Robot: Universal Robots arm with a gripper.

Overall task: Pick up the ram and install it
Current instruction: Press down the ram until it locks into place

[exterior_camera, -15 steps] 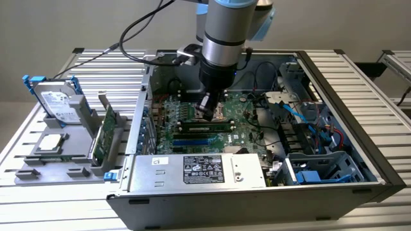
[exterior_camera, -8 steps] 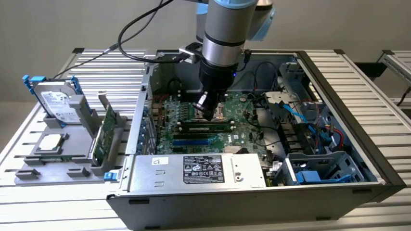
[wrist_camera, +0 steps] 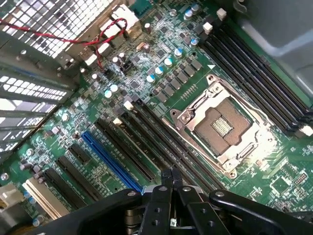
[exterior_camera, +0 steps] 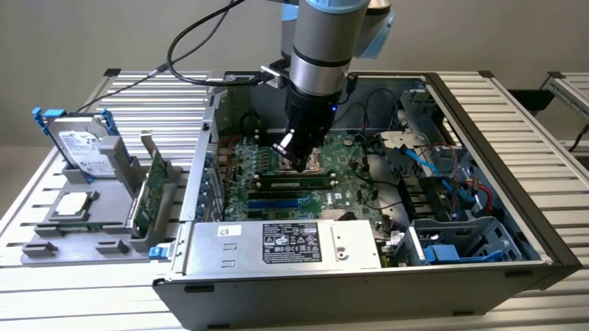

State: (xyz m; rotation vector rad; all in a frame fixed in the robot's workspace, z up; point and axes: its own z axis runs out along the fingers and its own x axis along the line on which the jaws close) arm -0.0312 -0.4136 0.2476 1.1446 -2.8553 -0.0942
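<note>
Green ram (exterior_camera: 294, 183) sits in its slot; thin, light, breakable, best held by its long edges. Gripper (wrist_camera: 171, 182) is pinched together above it.

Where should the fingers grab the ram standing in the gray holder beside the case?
Probably the ram by its exposed upper long edge, coming straight down from above, with one finger on each flat face. It stands on edge in the gray holder, whose uprights flank it and leave most of its face free.
</note>
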